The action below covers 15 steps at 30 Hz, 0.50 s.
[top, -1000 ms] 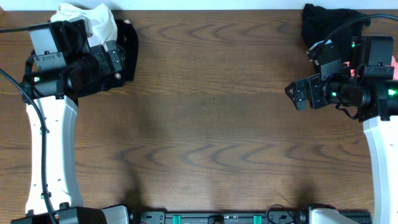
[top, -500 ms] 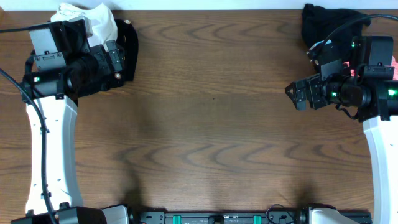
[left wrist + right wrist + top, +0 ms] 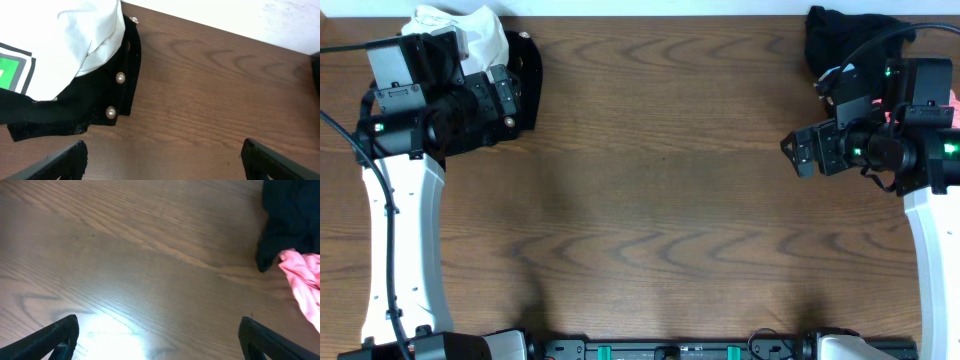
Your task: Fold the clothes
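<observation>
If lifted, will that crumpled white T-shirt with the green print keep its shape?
Probably not: the white T-shirt lies in soft folds, so it would likely droop. It rests on the black gold-buttoned garment, which may drag along.

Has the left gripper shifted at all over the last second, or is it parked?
No. In the overhead view the left gripper sits over the same edge of the black buttoned garment, beside the white T-shirt, open and empty.

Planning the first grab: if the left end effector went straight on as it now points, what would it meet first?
The left end effector would probably meet bare table first, close beside the hem of the black gold-buttoned garment; depth is unclear.
</observation>
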Motion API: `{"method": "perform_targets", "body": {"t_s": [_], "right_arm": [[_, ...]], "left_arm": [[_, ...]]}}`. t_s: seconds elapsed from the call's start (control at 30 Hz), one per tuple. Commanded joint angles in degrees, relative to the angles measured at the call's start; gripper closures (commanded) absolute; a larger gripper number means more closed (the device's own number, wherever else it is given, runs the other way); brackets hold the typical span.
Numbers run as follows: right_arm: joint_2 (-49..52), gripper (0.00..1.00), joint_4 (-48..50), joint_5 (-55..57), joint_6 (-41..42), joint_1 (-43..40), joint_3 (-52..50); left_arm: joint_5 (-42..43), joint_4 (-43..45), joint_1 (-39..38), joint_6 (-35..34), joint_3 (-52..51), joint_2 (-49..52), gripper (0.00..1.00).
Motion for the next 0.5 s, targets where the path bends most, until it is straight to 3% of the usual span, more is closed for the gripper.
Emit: {"method": "perform_targets", "body": {"t_s": [0.0,0.27,0.47], "right_arm": [[0.04,0.01,-0.52,2.32,-0.61,0.48,0.87],[0.26,0.01,-0.55,2.47,-0.61,0.61,0.79],[-8.07,0.01,-0.68,2.47,-0.63,0.72,0.68]], "left_arm": [[-0.50,-0.04,-0.07,0.55,0.61,0.44,0.02],[-0.50,-0.04,-0.07,0.55,0.61,0.44,0.02],[-0.50,-0.04,-0.07,0.55,0.61,0.44,0.02]]}}
